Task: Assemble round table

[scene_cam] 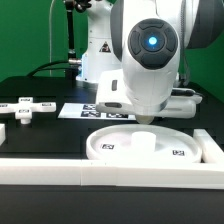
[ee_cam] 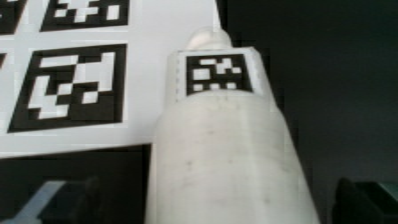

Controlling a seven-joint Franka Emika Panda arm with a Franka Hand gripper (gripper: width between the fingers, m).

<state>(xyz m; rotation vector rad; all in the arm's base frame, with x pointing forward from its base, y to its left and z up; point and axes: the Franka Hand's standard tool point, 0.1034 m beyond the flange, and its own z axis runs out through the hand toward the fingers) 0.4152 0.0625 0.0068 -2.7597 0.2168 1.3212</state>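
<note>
My gripper (ee_cam: 214, 205) is shut on the white cylinder post (ee_cam: 222, 140), which points away from the wrist camera with its square tag (ee_cam: 217, 73) facing it. The dark fingers (ee_cam: 50, 202) show on either side of the post. In the exterior view the hand (scene_cam: 146, 122) hangs just behind the wide rimmed disc (scene_cam: 150, 150), which lies flat on the black table, and the hand hides most of the post. The cross-shaped piece (scene_cam: 25, 108) lies at the exterior view's left, apart from the gripper.
The marker board (scene_cam: 82, 110) lies behind the disc, and in the wrist view (ee_cam: 71, 80) it is just beside the post's far end. Long white rails run along the front (scene_cam: 110, 176) and the exterior view's right (scene_cam: 207, 146).
</note>
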